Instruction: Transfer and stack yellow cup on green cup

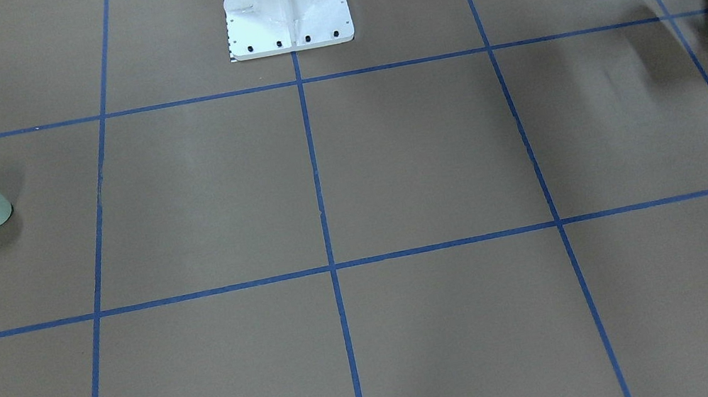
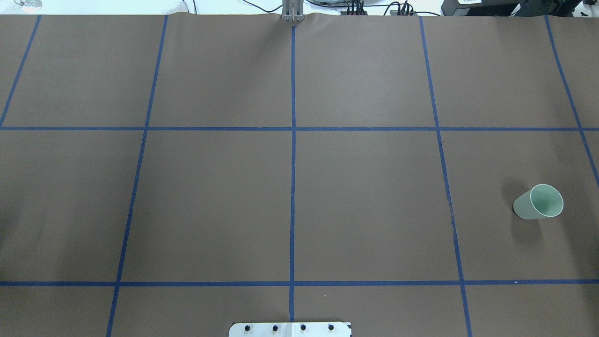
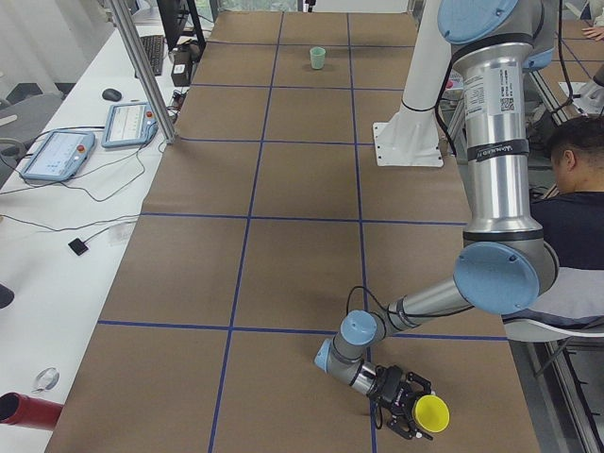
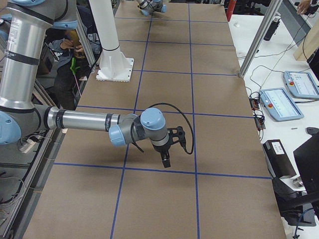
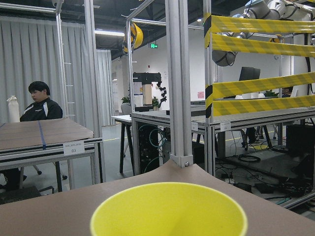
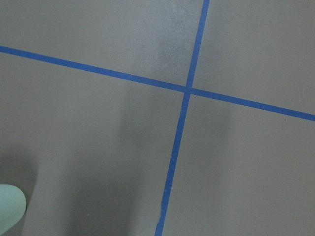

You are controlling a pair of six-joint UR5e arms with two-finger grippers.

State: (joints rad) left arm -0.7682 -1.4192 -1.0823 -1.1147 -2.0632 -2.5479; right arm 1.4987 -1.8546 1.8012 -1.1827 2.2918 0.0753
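Small bright yellow plastic tumbler (image 3: 433,412), tapered and plain, was at the surface's far end on the robot's left. It lay right at the left tool (image 3: 412,413). Its open rim filled the bottom of the left wrist view. That tool had its fingers about the rim; whether it was clenched on it or not, I could not tell.

Small pale mint-green plastic tumbler (image 2: 538,202) stood mouth up, alone, near the opposite end. It was well apart from the yellow one.

Brown paper-covered surface (image 2: 365,196), gridded with blue tape, lay between them.

Right tool (image 4: 166,160) hung low over the surface, pointing down, near the green tumbler. A sliver of that tumbler showed at the corner of the right wrist view. Released or clenched: released.

Judgement: the yellow tumbler is light, stiff but thin-walled, and smooth, so it would likely slip along its taper. Best taken across the wall just under the rim with a modest squeeze, leaving the base free to nest.
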